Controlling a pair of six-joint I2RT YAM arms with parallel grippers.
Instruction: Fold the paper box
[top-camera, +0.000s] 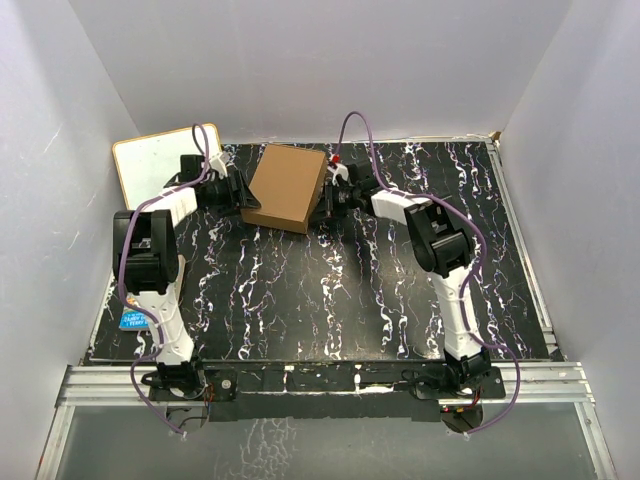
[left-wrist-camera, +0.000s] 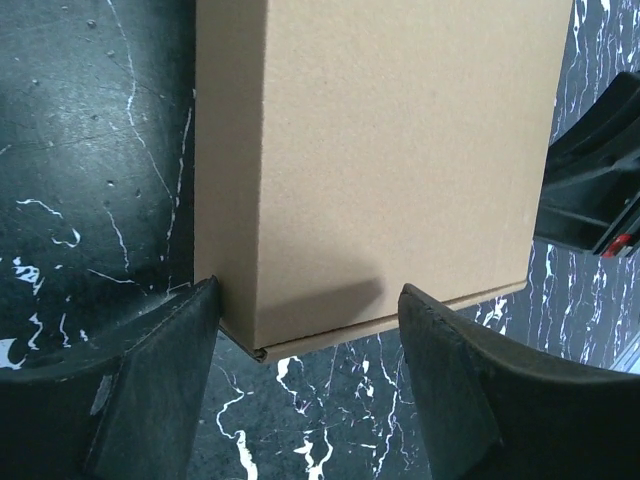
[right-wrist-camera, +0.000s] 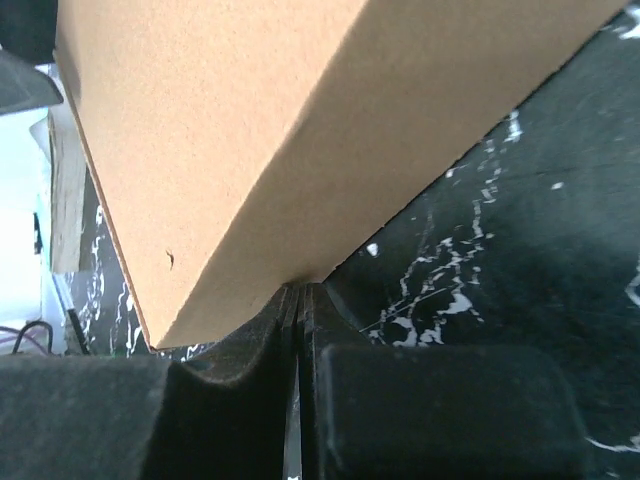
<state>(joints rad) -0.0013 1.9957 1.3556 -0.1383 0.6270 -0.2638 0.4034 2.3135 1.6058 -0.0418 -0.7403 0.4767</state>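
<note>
The paper box (top-camera: 287, 187) sits folded up at the far side of the counter (top-camera: 350, 300), between both arms. The left gripper (left-wrist-camera: 308, 300) has its fingers apart around a box corner, holding nothing. The right gripper (right-wrist-camera: 300, 300) has its fingers pressed together at the box's edge. A hard push could slide the box or pop a flap open. The box shows no writing. The blue label (top-camera: 132, 318) is too small to read.
</note>
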